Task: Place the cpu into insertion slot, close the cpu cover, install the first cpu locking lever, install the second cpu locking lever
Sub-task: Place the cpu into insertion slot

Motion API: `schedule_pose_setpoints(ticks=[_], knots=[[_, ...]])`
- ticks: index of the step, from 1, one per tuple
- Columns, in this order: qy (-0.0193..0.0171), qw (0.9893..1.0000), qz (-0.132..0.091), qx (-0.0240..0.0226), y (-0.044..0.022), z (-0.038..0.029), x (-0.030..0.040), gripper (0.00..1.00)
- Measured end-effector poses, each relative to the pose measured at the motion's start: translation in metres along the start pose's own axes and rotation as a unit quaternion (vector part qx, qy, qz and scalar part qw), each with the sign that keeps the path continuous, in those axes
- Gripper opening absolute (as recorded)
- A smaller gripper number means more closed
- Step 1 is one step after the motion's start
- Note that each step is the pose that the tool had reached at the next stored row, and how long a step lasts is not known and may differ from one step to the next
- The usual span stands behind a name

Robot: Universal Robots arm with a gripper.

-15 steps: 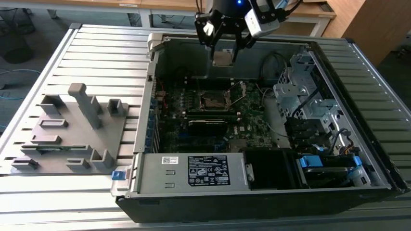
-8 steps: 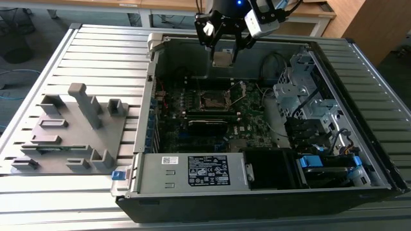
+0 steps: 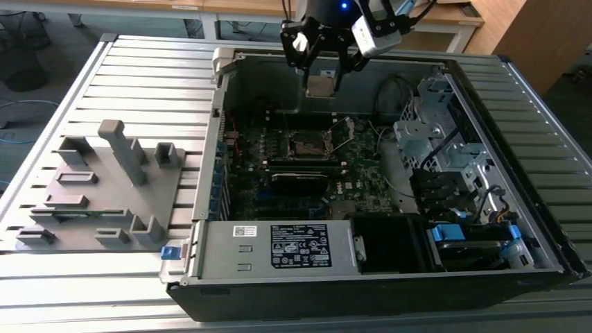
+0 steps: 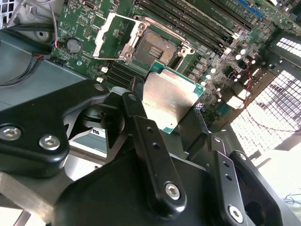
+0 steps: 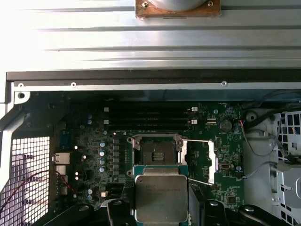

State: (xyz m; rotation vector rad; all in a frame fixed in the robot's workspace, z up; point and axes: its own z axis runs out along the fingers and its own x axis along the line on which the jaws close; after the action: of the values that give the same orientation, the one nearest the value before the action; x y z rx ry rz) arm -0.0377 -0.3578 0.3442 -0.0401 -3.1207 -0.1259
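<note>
My gripper (image 3: 322, 82) hangs above the open computer case, shut on the cpu (image 3: 321, 86), a thin square chip with a silvery face. In both wrist views the cpu (image 4: 169, 100) (image 5: 161, 197) sits between the black fingers (image 4: 146, 136), well above the board. The insertion slot (image 3: 307, 143) (image 4: 155, 48) (image 5: 156, 151) lies bare on the green motherboard, a dark square with a metal rim. The cpu cover (image 4: 112, 36) (image 5: 201, 160) is swung open beside the slot, standing up in the exterior view as a thin frame (image 3: 342, 133).
The case (image 3: 222, 83) lies on a slatted metal table (image 3: 138, 76). A grey fixture block (image 3: 97, 187) stands at the exterior view's left. Inside the case are a power supply (image 3: 277, 246), drive cages (image 3: 444, 146), cables and black memory slots (image 5: 146, 117).
</note>
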Motion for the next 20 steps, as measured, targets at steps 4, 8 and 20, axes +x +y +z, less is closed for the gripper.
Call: schedule_pose_setpoints(ticks=[4, 8, 20], knots=[[-0.0001, 1.0000, 0.000, 0.0000, 0.0000, 0.0007, 0.0000, 0.54], [0.0000, 1.0000, 0.000, 0.0004, -0.0001, 0.0015, 0.0000, 0.54], [-0.0001, 1.0000, 0.000, 0.0001, -0.0004, 0.0056, -0.0001, 0.54]])
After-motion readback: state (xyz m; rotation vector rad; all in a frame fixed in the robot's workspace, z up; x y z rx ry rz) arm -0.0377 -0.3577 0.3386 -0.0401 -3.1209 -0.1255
